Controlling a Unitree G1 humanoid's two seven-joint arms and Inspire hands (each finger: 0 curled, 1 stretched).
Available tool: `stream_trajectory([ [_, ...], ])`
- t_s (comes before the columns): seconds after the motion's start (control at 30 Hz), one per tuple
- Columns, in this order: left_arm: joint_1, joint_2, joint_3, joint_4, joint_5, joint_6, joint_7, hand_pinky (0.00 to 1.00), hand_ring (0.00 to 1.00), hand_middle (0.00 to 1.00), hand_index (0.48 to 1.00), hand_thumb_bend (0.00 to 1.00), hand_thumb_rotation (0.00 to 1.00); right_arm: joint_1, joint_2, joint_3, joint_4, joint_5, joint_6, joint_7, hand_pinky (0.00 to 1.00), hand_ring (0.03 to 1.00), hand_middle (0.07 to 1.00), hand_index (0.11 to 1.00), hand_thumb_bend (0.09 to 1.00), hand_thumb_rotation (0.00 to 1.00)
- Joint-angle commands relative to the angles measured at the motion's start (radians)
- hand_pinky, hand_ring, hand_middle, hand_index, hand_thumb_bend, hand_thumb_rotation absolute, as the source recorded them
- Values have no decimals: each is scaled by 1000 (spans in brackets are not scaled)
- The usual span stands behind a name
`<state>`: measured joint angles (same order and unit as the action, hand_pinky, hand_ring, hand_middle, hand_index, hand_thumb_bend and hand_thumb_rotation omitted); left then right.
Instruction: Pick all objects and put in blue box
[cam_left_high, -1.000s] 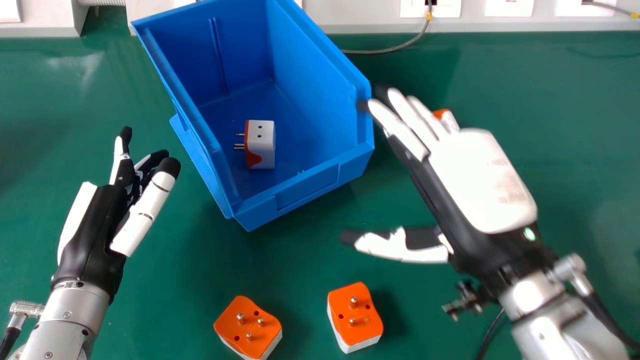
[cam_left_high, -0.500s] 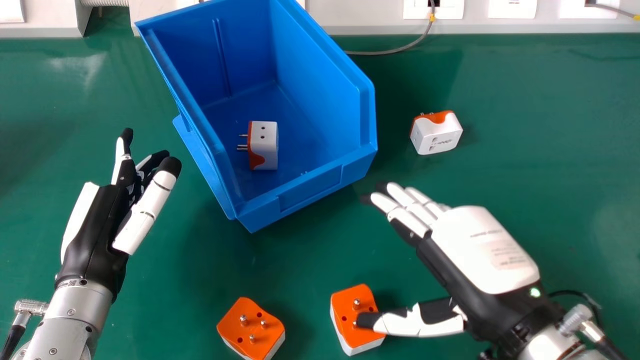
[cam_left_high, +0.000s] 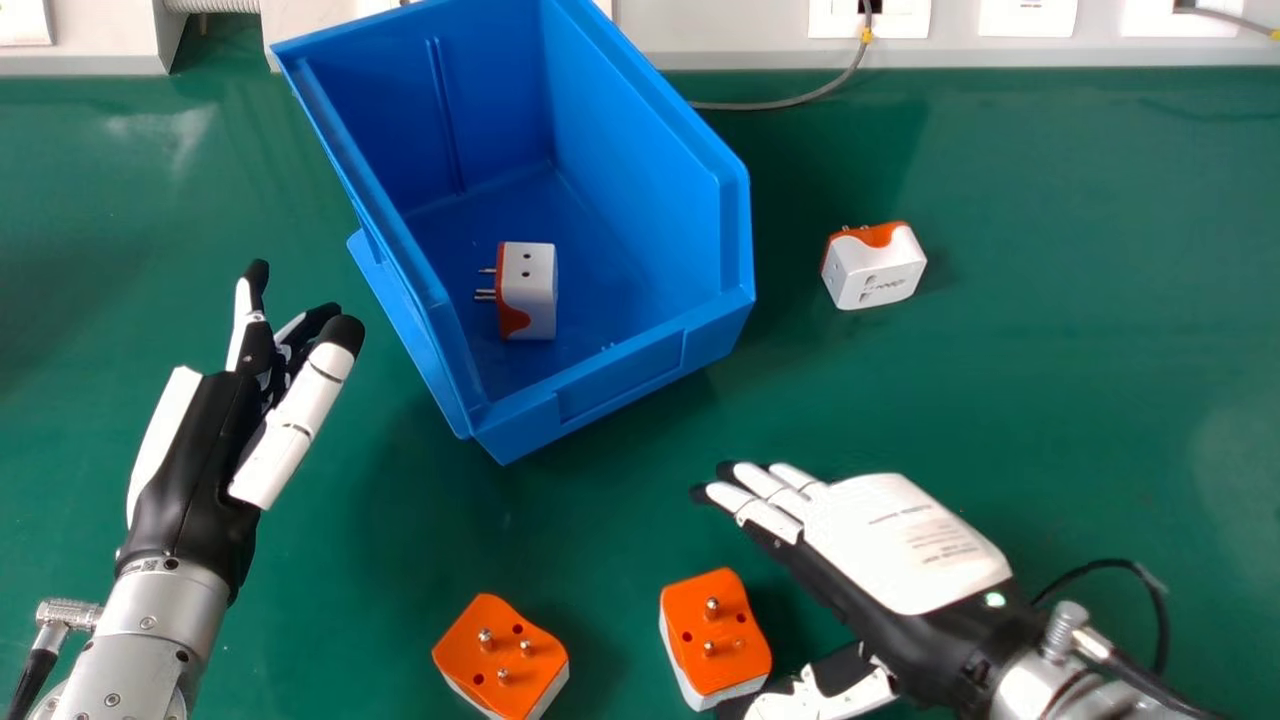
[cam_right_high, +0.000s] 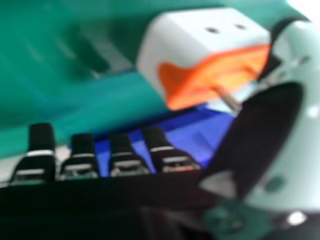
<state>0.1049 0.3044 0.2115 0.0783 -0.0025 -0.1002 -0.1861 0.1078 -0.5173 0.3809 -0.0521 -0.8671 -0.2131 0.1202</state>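
"Plugs first: where do they lie?"

"One plug (cam_left_high: 530, 290) sits inside the box (cam_left_high: 620, 375). The near plug (cam_left_high: 715, 635) is in front of the box, slightly right; a second plug (cam_left_high: 500, 655) is straight in front; a third plug (cam_left_high: 875, 270) is to its right. Those three rest on the surface (cam_left_high: 1050, 400)."

"And the right robot hand (cam_left_high: 910, 540)?"

"In front of the box, to the right, fingers nearly straight, thumb well apart from them, nothing gripped. The thumb is close by the near plug; I can't tell if it touches."

"The left robot hand (cam_left_high: 190, 480)?"

"Left of the box, loosely open, empty."

"So, which step?"

"Lining up on the near plug, I'd judge, with one of four boxed. Next: get fingers and thumb either side, close, then lift clear of the box's front wall. Those pins could spoil the grip."
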Motion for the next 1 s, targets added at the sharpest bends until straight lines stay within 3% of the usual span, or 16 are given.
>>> stream_trajectory([
  [0.0,-18,3,4,-5,-7,-26,9,872,909,923,959,596,848,-48,7,19,29,-27,8,-1,896,966,986,951,529,551],
  [0.23,-25,11,1,5,4,-35,12,873,912,924,960,594,848,-146,37,91,163,-101,31,-25,892,968,986,950,535,554],
  [0.77,-24,13,4,-5,-4,-30,7,873,912,924,960,584,846,-266,54,183,284,-134,91,9,896,964,979,935,525,507],
  [0.97,-17,11,4,-27,-8,-17,7,872,912,924,960,582,844,-283,46,194,292,-114,88,20,908,968,977,932,517,494],
])
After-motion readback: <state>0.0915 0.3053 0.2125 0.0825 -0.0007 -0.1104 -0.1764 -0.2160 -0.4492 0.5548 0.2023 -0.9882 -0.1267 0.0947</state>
